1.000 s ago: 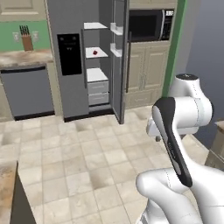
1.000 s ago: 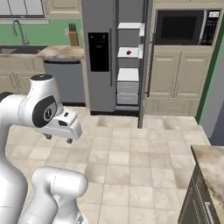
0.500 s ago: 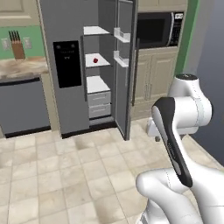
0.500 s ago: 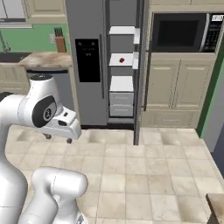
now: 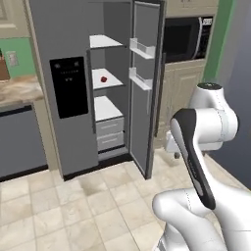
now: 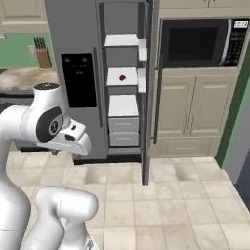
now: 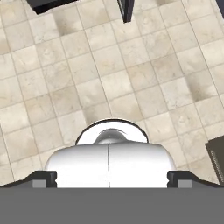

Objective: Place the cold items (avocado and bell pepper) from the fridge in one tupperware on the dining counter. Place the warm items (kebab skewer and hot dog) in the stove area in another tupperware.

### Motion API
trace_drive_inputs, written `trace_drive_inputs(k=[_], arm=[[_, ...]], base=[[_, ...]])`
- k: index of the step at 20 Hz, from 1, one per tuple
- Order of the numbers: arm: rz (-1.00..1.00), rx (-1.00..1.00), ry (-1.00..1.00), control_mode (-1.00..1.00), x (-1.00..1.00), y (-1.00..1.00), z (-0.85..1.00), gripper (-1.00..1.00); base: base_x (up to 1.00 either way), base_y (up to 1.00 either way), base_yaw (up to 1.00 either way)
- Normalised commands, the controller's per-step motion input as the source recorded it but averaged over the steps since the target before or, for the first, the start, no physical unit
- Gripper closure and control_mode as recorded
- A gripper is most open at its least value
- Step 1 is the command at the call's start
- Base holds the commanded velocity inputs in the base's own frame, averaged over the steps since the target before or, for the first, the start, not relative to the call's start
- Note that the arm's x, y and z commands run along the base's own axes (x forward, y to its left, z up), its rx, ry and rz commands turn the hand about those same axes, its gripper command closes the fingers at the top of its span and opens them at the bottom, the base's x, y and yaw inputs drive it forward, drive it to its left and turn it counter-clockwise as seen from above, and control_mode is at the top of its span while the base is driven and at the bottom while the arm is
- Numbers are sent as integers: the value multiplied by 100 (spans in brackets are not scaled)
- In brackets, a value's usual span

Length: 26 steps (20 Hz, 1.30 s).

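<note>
The fridge [image 5: 68,59] stands ahead with its right door [image 5: 145,93] swung open, showing white shelves. A small red bell pepper [image 5: 103,79] sits on the middle shelf, and shows in the right base view as the bell pepper [image 6: 122,77]. My gripper [image 7: 111,178] points down at the tiled floor well short of the fridge, open, with nothing between its widely spaced fingertips [image 7: 43,179]. The avocado, kebab skewer, hot dog, both tupperware tubs and the dining counter are out of view.
A black microwave [image 6: 195,43] sits over beige cabinets [image 6: 190,117] right of the fridge. A stone wall counter with a knife block [image 6: 43,56] lies to the left. The open door's lower edge [image 7: 127,8] juts over the tiled floor [image 5: 73,206].
The whole scene has grown and shifted: the base has driven closer to the fridge, which now looms larger. The arm keeps its folded pose and the gripper stays open.
</note>
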Motion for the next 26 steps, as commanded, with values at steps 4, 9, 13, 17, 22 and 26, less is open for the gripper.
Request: trace_drive_inputs(k=[4, 9, 13, 17, 22, 26], arm=[[0, 0, 0, 100, 0, 0, 0, -100], [0, 0, 0, 100, 0, 0, 0, -100], [0, 0, 0, 100, 0, 0, 0, -100], [0, 0, 0, 100, 0, 0, 0, -100], [0, 0, 0, 100, 0, 0, 0, -100], [0, 0, 0, 100, 0, 0, 0, -100]], base=[[100, 17, 0], [100, 2, 0], [100, 0, 0], [97, -15, 0], [38, -51, 0], [41, 11, 0]])
